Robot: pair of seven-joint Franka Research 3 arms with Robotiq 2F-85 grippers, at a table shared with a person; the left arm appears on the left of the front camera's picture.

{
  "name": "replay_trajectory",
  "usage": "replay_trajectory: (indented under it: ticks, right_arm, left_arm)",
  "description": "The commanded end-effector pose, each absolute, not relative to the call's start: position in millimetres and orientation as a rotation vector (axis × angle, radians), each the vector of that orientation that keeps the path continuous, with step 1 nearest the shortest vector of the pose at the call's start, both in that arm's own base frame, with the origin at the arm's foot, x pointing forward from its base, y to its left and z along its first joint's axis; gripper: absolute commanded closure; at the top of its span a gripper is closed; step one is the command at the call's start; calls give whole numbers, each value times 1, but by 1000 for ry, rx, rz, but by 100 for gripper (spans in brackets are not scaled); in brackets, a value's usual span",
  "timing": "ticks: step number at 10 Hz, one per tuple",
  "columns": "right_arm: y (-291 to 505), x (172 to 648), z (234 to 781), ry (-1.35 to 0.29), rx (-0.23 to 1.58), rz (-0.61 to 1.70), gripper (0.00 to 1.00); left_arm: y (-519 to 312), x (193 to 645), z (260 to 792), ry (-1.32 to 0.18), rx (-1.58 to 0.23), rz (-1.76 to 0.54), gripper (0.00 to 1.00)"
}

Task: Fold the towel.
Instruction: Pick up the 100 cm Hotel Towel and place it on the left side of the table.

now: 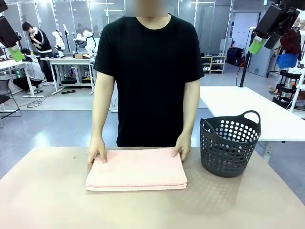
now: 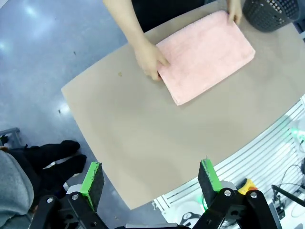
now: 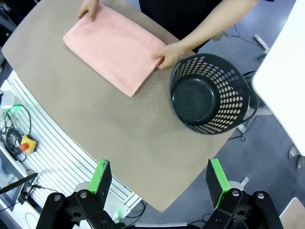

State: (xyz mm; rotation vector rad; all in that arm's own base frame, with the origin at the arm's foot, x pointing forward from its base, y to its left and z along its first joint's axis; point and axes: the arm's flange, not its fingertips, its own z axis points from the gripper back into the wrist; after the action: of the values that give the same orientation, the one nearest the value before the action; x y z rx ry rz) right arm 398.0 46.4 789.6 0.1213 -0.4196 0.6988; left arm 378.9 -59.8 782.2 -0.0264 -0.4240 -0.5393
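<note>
Table [image 1: 47,200]: matte tan top with rounded corners, reaching from the near edge to the person at the far side.
Towel [image 1: 137,169]: salmon-pink, folded into a flat rectangle, lying at the middle of the table towards the far edge; long sides run left to right, and stacked layers show along its near edge.
Basket [image 1: 230,143]: dark perforated plastic, upright on the table's far right, just right of the towel and not touching it; a loop handle rises from its rim.
Hand at the left [image 1: 97,153]: resting at the towel's far left corner.
Hand at the right [image 1: 182,149]: resting at the towel's far right corner, between towel and basket.
</note>
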Motion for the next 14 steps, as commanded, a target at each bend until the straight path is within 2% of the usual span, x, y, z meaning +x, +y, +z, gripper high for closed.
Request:
replay_trajectory:
  ticks: [1,14]
  right_arm:
    - [45,398,790,-413,118,696,0]
    - [45,398,790,-413,118,696,0]
  left_arm:
    - [-58,378,784,-415,-25,-547,0]
    - [-58,378,784,-415,-25,-547,0]
